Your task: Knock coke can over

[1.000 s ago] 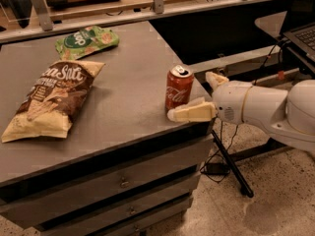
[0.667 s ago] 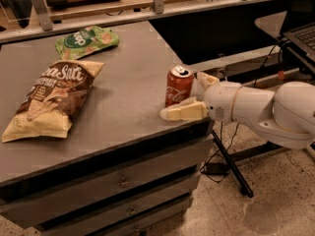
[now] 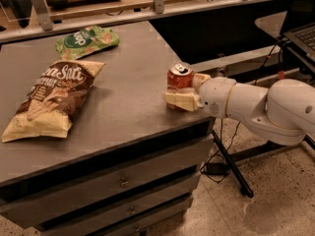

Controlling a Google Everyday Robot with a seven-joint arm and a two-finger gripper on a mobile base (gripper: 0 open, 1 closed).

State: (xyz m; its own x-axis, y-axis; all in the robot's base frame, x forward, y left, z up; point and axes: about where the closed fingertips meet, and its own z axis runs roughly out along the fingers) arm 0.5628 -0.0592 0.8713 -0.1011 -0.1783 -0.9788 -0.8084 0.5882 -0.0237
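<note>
The coke can is a small red can with a silver top. It stands upright near the right edge of the grey table. My gripper reaches in from the right on a white arm. It is half open and closing, with its cream fingers on either side of the can. The near finger lies in front of the can's base. The far finger shows just behind the can's right side. The lower part of the can is hidden by the near finger.
A brown chip bag lies at the table's left. A green chip bag lies at the back. Drawers are under the tabletop. A black stand and cables are on the floor to the right. A laptop is at the far right.
My arm has moved left, so the fingers now reach further around the can. The can still stands in the same spot.
</note>
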